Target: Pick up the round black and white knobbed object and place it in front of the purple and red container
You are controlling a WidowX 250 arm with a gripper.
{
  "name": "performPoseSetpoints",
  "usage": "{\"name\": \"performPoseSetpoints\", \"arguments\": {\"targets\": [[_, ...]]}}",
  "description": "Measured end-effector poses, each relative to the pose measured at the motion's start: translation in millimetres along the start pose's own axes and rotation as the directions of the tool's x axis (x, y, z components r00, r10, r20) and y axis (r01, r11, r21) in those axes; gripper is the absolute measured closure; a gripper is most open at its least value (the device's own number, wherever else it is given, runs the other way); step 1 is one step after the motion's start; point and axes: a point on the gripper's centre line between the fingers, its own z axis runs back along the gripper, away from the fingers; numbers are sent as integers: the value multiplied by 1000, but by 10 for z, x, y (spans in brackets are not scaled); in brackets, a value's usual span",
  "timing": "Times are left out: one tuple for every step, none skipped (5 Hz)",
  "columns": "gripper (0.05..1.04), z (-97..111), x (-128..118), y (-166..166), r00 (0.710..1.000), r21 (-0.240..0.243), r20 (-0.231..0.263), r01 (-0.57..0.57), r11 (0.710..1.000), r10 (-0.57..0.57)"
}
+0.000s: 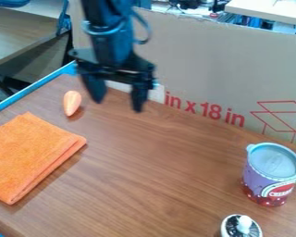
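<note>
Black claw (118, 105) hangs above the far part of the table (157, 162), and I see it released, with its two fingers standing well apart. Closest to it is the small orange piece (71, 102), lying beside the claw. Past this piece and nearer to me than the claw lies the folded orange cloth (30, 157). On the other side of the claw, well apart, the can (271, 173) stands upright, and nearer to me is the round pot (241, 226) with white knob. Behind the claw rises the cardboard (206, 69).
</note>
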Motion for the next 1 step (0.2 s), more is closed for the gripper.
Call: {"name": "performPoseSetpoints", "arguments": {"targets": [[79,-71,-10,328,997,29,-69,39,999,-37]]}}
